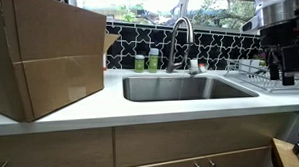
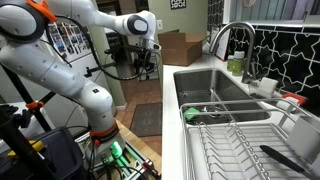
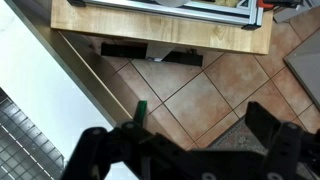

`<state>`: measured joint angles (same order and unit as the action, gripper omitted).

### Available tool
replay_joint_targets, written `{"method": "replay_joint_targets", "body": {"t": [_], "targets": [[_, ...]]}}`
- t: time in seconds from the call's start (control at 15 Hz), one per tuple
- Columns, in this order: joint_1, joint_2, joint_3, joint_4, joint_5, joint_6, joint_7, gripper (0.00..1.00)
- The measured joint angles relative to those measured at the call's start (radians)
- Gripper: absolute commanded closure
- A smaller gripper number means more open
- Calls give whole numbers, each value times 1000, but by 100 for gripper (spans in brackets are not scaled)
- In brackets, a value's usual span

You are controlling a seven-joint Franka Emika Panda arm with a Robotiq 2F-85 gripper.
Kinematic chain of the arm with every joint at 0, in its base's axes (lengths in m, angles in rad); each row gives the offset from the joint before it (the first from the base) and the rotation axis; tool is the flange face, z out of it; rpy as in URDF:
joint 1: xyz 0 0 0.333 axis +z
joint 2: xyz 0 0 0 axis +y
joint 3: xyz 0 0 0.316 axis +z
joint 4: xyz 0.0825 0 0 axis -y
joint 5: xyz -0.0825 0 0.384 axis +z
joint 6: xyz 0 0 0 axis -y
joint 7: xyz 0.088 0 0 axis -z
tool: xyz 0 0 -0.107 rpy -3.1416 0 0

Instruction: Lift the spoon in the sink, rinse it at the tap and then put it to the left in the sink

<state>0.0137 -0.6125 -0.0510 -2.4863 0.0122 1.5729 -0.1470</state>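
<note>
The steel sink (image 1: 185,87) is set in the white counter, with the curved tap (image 1: 180,32) behind it. It also shows in an exterior view (image 2: 215,90) with the tap (image 2: 228,35). I cannot make out the spoon. A green and white item (image 2: 195,112) lies at the near end of the basin, and I cannot tell what it is. My gripper (image 2: 147,70) hangs beside the counter, away from the sink, and also appears at the edge of an exterior view (image 1: 280,69). In the wrist view its fingers (image 3: 185,135) are spread wide over floor tiles, with nothing between them.
A big cardboard box (image 1: 43,52) stands on the counter beside the sink. A wire dish rack (image 2: 245,145) stands at the sink's other end. Two green bottles (image 1: 147,62) stand by the tap. A wooden cabinet (image 3: 160,30) and a white counter edge (image 3: 45,90) show below the wrist.
</note>
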Motion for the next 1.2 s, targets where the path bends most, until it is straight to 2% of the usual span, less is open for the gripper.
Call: {"method": "replay_joint_targets", "body": {"t": [0.4,0.53,0.87,1.0,1.2], "targets": [[0,0,0,0,0,0,0,0],[-19,13,-15,9,1,18,21,0],[-148,132,-173,85,-3,196,-1,0],[-177,206,-229,114,2,267,-45,0],[-193,321,-273,148,24,353,-80,0]]}}
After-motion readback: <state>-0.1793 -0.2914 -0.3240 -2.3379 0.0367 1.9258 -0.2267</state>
